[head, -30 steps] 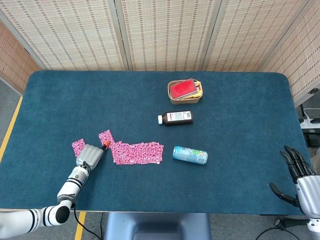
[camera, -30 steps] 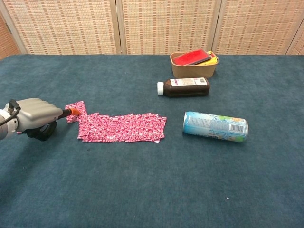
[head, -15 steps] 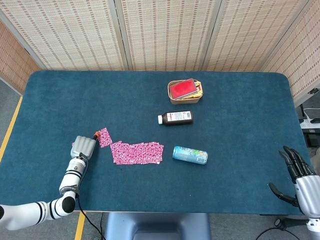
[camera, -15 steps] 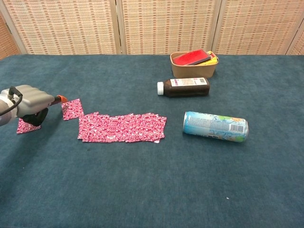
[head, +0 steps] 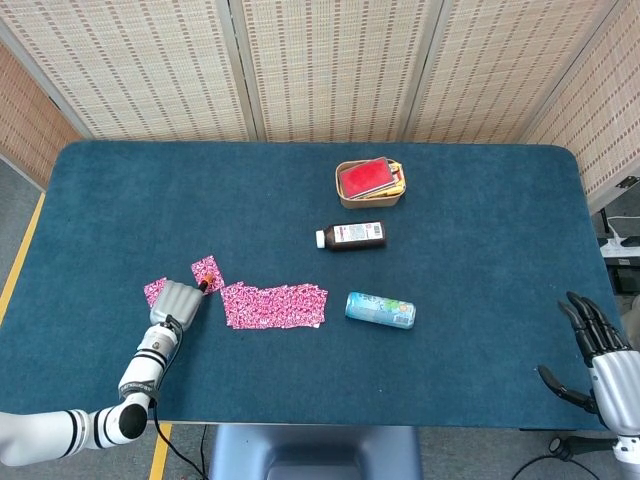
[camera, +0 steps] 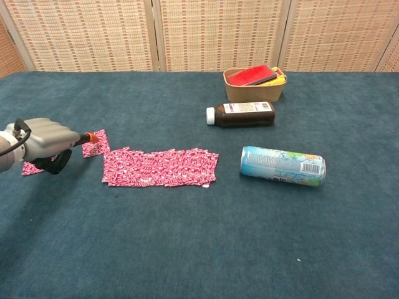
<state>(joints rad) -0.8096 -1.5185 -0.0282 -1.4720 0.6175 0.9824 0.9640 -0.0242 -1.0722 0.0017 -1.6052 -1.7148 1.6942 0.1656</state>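
Head view shows a long table (head: pixel 120 180) under dark teal cloth, backed by woven cane screens (head: pixel 330 65). Near its left front the left hand (head: pixel 176 301) lies low on the cloth, fingers curled in, an orange tip touching a small loose pink sachet (head: pixel 208 272); whether it actually pinches that sachet I cannot tell. A second loose sachet (head: pixel 154 291) peeks out just beside the hand on its far left. To the right, a flat row of pink sachets (head: pixel 274 304) stretches toward a light-blue drink can (head: pixel 380 310) lying on its side, near but apart. Behind these a brown medicine bottle (head: pixel 352 236) lies flat, and further back sits a small round box (head: pixel 370 196) holding red and yellow packets. The right hand (head: pixel 592 355) hangs off the table's right front corner, fingers spread, holding nothing.
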